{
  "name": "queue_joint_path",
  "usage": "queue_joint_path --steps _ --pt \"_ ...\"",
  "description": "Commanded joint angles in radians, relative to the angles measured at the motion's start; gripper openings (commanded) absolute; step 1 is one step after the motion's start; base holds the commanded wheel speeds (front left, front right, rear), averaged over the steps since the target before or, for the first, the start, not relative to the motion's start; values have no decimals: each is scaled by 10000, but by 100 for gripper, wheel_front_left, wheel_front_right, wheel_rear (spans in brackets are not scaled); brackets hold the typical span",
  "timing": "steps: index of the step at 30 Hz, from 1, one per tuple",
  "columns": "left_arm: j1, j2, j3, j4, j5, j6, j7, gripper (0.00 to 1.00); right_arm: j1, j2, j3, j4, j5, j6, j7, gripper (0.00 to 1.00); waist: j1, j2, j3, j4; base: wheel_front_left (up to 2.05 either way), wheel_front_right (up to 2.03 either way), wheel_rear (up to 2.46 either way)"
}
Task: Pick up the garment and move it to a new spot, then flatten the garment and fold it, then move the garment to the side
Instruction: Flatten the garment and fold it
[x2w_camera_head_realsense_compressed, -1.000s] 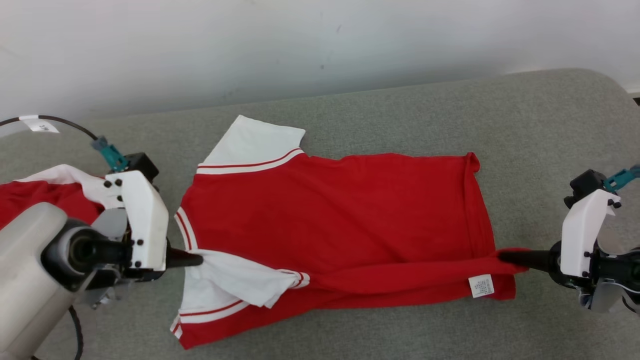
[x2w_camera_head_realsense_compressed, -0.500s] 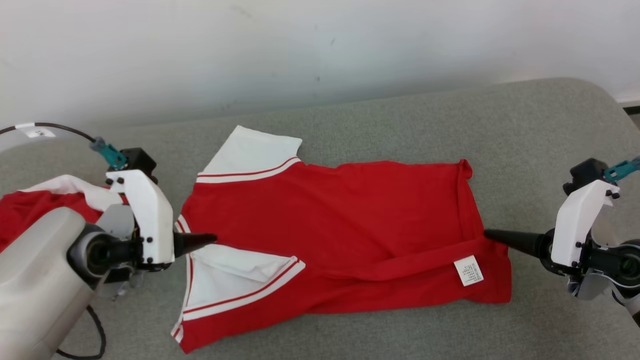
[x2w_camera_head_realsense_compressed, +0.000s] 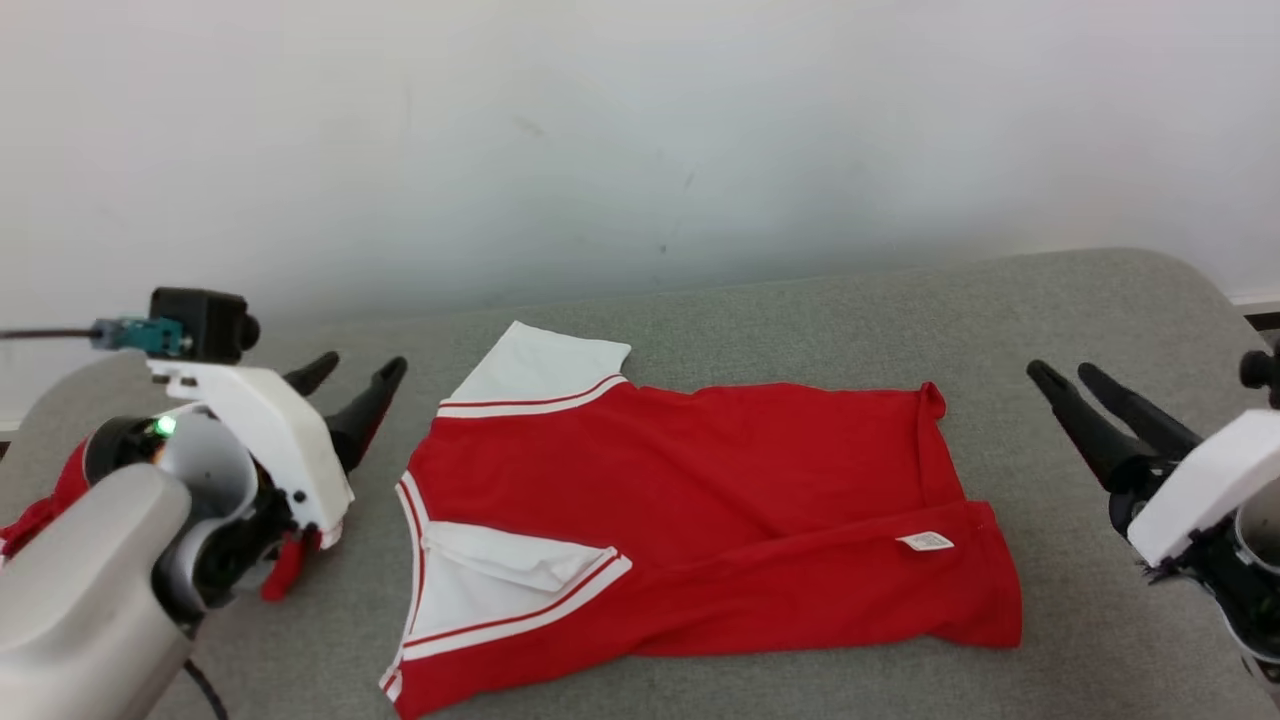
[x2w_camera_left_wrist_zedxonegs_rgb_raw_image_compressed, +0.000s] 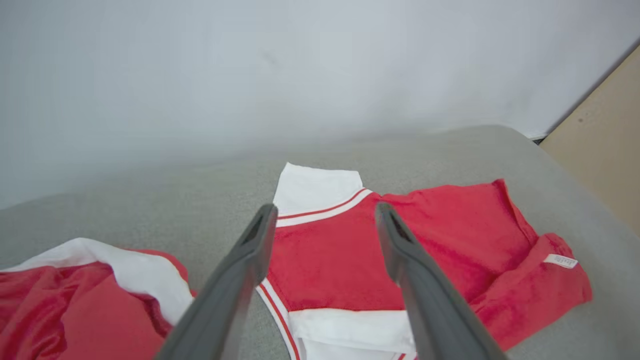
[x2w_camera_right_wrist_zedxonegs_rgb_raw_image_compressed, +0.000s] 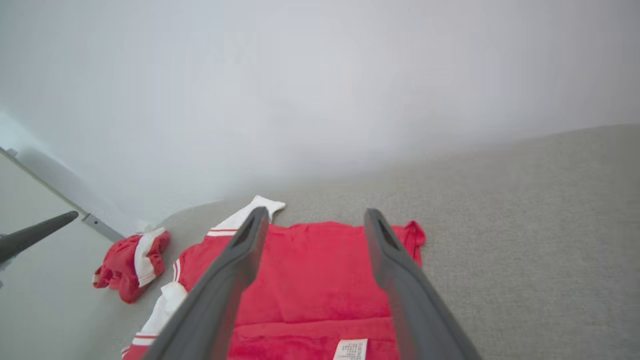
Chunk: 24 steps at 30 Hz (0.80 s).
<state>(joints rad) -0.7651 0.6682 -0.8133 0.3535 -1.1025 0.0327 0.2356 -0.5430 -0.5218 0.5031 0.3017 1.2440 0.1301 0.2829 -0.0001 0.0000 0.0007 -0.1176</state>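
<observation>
The red garment (x2w_camera_head_realsense_compressed: 700, 500) with white sleeves lies flat, its near edge folded over.

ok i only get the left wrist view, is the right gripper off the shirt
Observer: Yes. The right gripper is open and empty, apart from the shirt, out past its hem end.
Operator: and the near sleeve, my fingers hide most of it
Observer: The near sleeve lies folded in over the red body, white with a red stripe along its edge.
Operator: is my own gripper over the cloth or beside it
Observer: Beside it. The left gripper is open, off the collar end and apart from that shirt.
</observation>
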Motion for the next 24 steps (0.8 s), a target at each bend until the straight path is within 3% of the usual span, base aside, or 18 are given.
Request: queue_joint_path --steps 1,5,11,16,19,24 --pt "412 102 85 -238 280 250 -582 100 424 -33 -186 -202 -382 7 -635 100 1 0 -83 49 0 0 0" --pt "1335 240 342 -1066 889 1147 -2348 100 1466 120 -1049 -627 -1644 8 -2719 100 1 0 -169 149 0 0 0" --pt "3254 177 849 -2234 1302 2262 -4637 100 3546 1188 -2848 -1157 -2994 7 -4977 100 1 0 -200 190 0 0 0" --pt "4975 -85 1510 -2757 1841 3048 -5012 100 4913 2170 -3645 -1523 -4194 8 -5312 100 1 0 -144 18 0 0 0" --pt "5971 -592 2319 -3186 2426 3365 -4996 100 5336 2582 -3725 -1419 -4539 7 -5243 100 1 0 -79 -88 0 0 0" --pt "7003 -1490 2992 -3385 3544 3276 -5000 100 5406 2941 -3576 -993 -5189 7 -5062 100 1 0 45 -127 0 0 0"
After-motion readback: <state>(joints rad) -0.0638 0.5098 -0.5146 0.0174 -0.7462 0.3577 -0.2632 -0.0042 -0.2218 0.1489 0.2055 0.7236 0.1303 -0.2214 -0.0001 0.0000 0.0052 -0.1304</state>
